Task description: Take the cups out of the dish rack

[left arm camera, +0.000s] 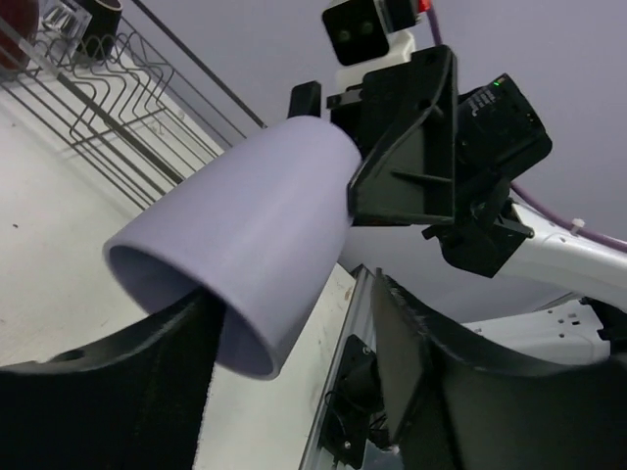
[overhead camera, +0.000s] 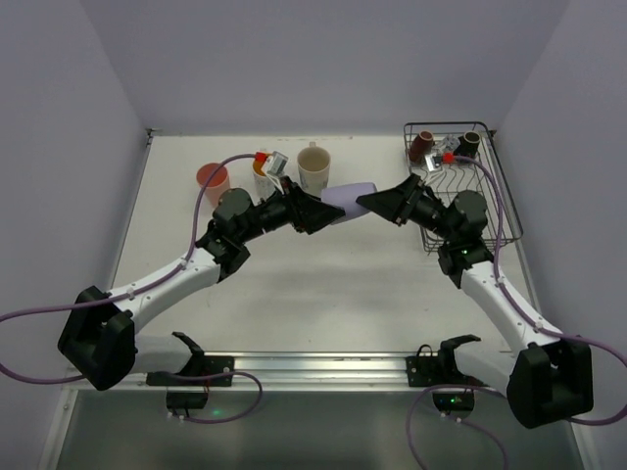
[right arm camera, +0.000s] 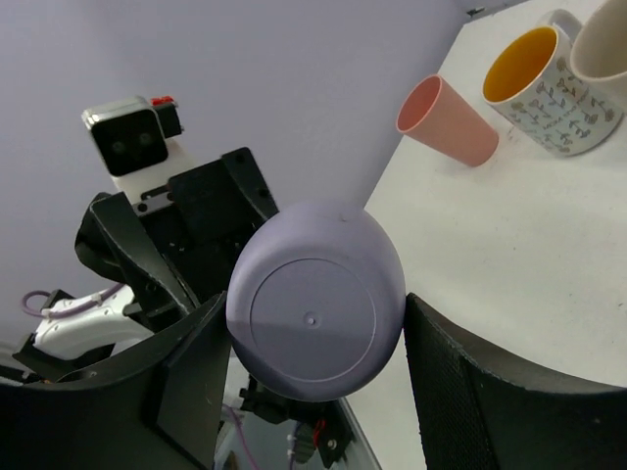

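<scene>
A lavender cup (overhead camera: 348, 201) (left arm camera: 245, 235) (right arm camera: 313, 308) hangs sideways in the air between both arms, above the middle of the table. My right gripper (overhead camera: 374, 203) (right arm camera: 313, 323) is shut on its base end, with both fingers against the sides. My left gripper (overhead camera: 323, 211) (left arm camera: 294, 323) is open astride one side of the cup's rim: one finger is in the mouth and a gap shows at the other. The dish rack (overhead camera: 495, 196) (left arm camera: 108, 88) stands at the back right. Two dark brown mugs (overhead camera: 421, 145) (overhead camera: 470, 144) sit at its far end.
On the table at the back left stand a salmon tumbler (overhead camera: 212, 179) (right arm camera: 451, 122), a dotted mug with orange inside (right arm camera: 534, 73) and a cream mug (overhead camera: 313, 166) (right arm camera: 602, 39). Walls close in the table on three sides.
</scene>
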Motion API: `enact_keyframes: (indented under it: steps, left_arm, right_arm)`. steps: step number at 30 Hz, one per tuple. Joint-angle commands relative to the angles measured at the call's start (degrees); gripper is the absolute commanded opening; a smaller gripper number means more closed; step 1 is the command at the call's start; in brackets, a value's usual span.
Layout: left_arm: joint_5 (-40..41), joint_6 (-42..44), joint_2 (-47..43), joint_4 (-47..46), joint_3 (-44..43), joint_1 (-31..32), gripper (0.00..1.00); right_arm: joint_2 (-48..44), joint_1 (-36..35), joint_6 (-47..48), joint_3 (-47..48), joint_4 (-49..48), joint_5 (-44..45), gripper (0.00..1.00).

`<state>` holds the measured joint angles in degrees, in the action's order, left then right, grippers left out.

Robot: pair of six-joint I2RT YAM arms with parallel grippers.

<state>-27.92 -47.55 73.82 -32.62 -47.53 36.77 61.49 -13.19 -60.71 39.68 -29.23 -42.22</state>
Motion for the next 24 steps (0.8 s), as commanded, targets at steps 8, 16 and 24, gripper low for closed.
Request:
enact_keyframes:
  steps: [8, 16, 24]
  left_arm:
    - [0.32, -0.7, -1.31, -6.4, -0.11, 0.05, 0.14]
    - [17.42, 13.08, -6.5, 20.01, -5.63, 0.05, 0.0]
    - [38.98, 25.92, -4.65, 54.77, -12.06, -0.65, 0.0]
  right_arm:
    - [7.32, -5.96, -6.0, -1.18, -12.41, -3.39, 0.3]
    - [8.03, -7.55, -3.48, -4.0, -9.72, -0.15, 0.99]
    - [-0.84, -7.55, 13.76, -3.65, 16.74, 13.2, 0.99]
